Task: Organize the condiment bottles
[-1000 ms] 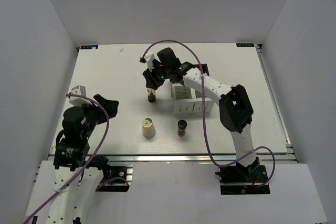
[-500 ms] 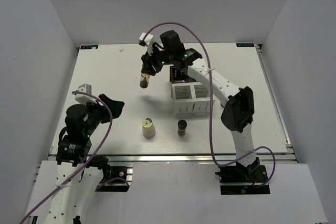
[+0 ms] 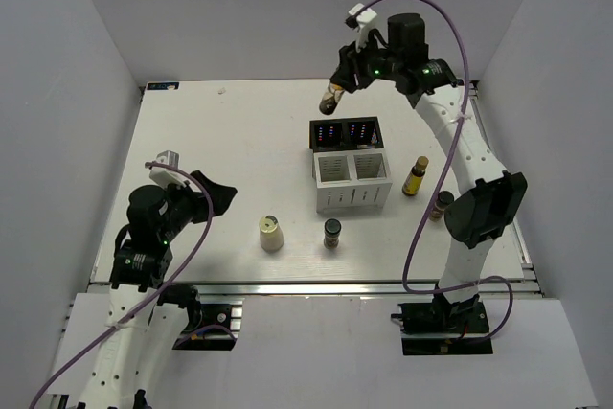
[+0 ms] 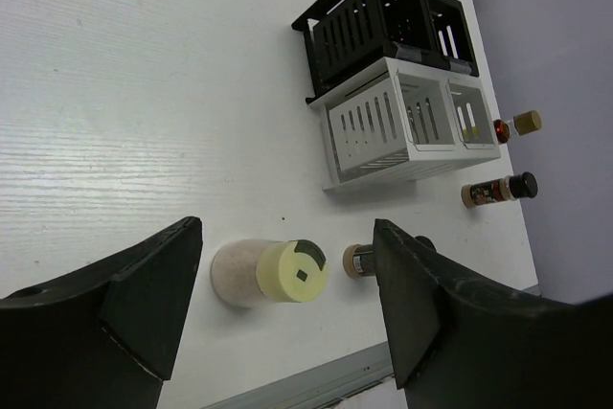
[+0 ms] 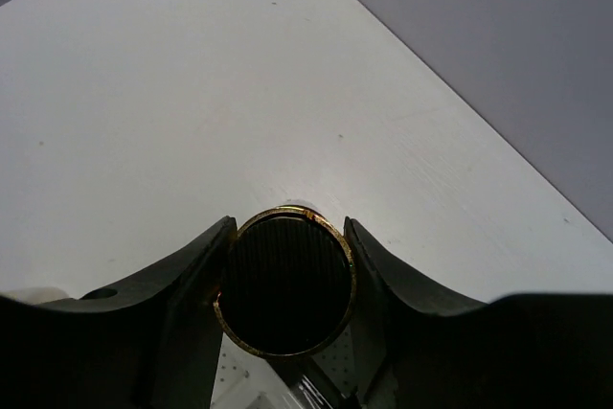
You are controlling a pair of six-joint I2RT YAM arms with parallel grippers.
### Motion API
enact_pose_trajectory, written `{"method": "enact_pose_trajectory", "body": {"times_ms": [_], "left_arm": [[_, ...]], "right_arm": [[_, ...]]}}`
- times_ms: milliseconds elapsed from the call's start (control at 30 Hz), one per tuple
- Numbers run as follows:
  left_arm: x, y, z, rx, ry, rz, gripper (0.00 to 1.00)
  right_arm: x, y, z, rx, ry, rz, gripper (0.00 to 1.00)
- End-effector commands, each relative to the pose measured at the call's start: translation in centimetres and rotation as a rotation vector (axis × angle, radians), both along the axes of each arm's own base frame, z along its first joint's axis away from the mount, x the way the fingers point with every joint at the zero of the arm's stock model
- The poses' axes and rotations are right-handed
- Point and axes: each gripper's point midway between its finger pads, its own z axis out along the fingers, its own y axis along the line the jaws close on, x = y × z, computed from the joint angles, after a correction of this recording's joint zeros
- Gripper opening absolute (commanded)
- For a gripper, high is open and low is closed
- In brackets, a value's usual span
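Condiment bottle (image 3: 331, 99), a dark one, is high over the table (image 3: 211, 131), pinched in the right gripper (image 3: 337, 89) near the box (image 3: 350, 200). I think it goes down into a slot next. The left gripper (image 3: 216, 195) hangs wide open by the cream bottle (image 3: 272, 234).

In your right wrist view the bottle (image 5: 284, 280) shows only its cap, body hidden beneath. From above, the jar (image 3: 441, 204) at the box's (image 3: 352, 200) three o'clock sits partly behind the right arm (image 3: 484, 208).
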Motion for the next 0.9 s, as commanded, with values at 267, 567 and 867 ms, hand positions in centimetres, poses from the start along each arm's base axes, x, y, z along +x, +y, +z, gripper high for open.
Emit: {"method": "enact_pose_trajectory", "body": {"times_ms": [267, 567, 867], "left_arm": [[0.4, -0.8, 0.1, -0.015, -0.002, -0.049, 0.82], [0.0, -0.9, 0.0, -0.034, -0.006, -0.044, 0.82], [0.2, -1.0, -0.3, -0.03, 0.026, -0.054, 0.82]], "right_arm": [[0.5, -3.0, -3.0, -0.04, 0.053, -0.052, 0.0], [-0.2, -2.9, -6.8, -0.081, 0.113, -0.022, 0.0], [0.8, -0.8, -10.2, -0.134, 0.087, 0.005, 0.31]]}}
